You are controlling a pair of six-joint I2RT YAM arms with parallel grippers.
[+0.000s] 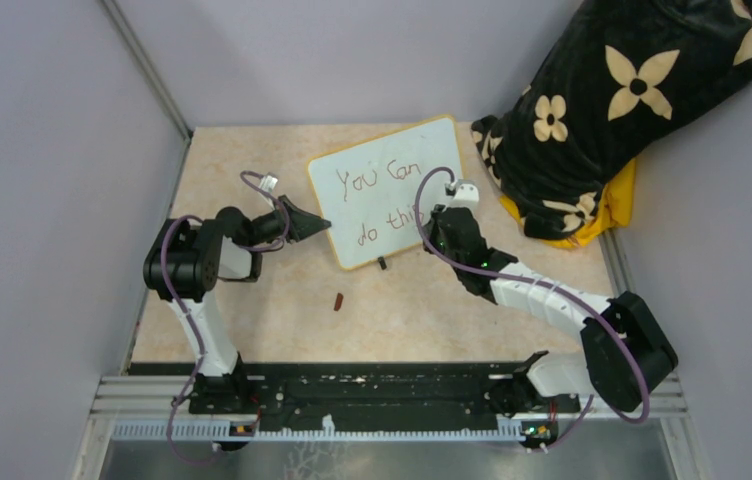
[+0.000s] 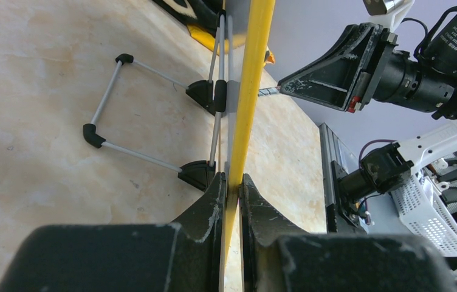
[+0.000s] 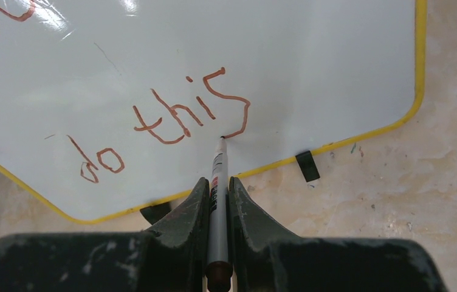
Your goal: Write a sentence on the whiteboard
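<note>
The whiteboard (image 1: 407,150), white with a thin yellow frame, stands tilted on the table. The sentence (image 1: 380,196) on it reads "You Can do this" in two reddish-brown lines. My left gripper (image 1: 318,224) is shut on the board's left edge; in the left wrist view its jaws (image 2: 232,180) pinch the yellow frame (image 2: 251,79). My right gripper (image 3: 217,181) is shut on a grey marker (image 3: 217,164). The marker's tip touches the board (image 3: 323,55) at the tail of the "s" in "do this" (image 3: 171,115).
A small reddish-brown cap (image 1: 339,300) lies on the tabletop in front of the board. A black blanket with cream flowers (image 1: 612,100) over something yellow (image 1: 620,200) fills the back right. The board's wire stand (image 2: 123,103) is behind it. Grey walls close in on both sides.
</note>
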